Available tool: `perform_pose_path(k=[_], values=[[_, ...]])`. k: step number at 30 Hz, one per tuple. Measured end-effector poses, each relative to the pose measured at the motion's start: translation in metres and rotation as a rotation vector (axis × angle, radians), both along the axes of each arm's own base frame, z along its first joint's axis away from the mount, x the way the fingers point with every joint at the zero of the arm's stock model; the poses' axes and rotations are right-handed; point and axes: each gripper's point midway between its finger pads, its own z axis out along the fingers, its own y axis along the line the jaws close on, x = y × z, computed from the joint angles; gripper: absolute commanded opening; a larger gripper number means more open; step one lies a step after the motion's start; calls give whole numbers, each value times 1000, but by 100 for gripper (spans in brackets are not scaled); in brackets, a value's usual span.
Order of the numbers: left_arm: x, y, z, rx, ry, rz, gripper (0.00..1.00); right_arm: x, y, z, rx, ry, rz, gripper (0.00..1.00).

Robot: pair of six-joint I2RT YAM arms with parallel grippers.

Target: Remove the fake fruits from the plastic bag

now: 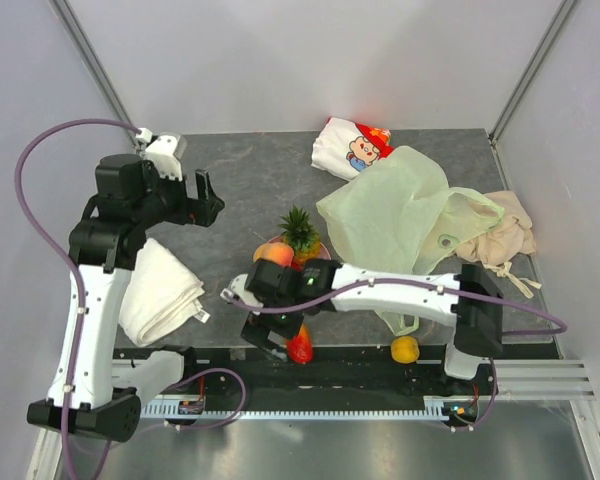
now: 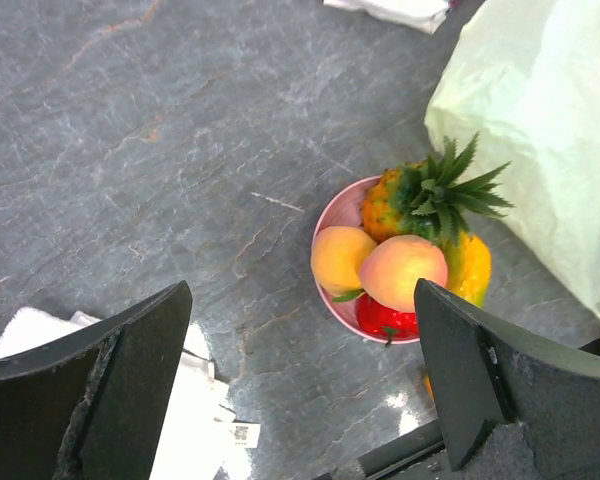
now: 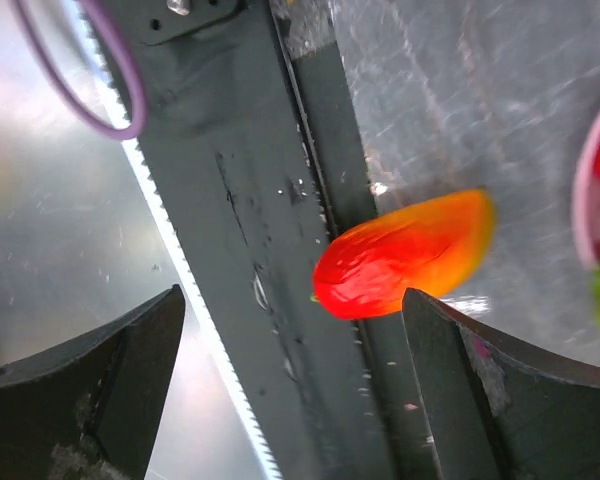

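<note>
Red-orange mango lies between the right claw's wide-open fingers, nearer the 3 o'clock finger.

Seven fruits in all, five on one pink plate and two loose, plus one green bag, one printed pouch and two cloths.

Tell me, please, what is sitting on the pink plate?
On the pink plate sit a pineapple, an orange fruit, a peach, a red piece partly under them, and a yellow piece. They cover the plate's middle.
</note>
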Motion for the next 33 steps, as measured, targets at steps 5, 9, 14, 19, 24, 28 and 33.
perform_pose_path(k=[5, 9, 14, 19, 24, 28, 33], values=[[-20, 4, 15, -29, -58, 10, 99, -24, 10, -36, -135, -24, -157, 98], [-28, 4, 18, -35, -76, 3, 99, -12, 4, -64, -231, -65, -289, 96], [-36, -1, 11, -62, -62, -22, 99, 7, -7, -82, -303, -126, -381, 93], [-42, -5, 1, -83, -37, -38, 99, 22, -16, -96, -344, -166, -419, 82], [-47, -5, -1, -87, -38, -43, 99, 25, -39, -118, -430, -171, -401, 41], [-50, -8, 1, -96, -44, -60, 99, 25, -32, -113, -405, -161, -344, 17], [-46, -9, -1, -99, -31, -66, 99, 33, 4, -69, -272, -210, -120, 16]])
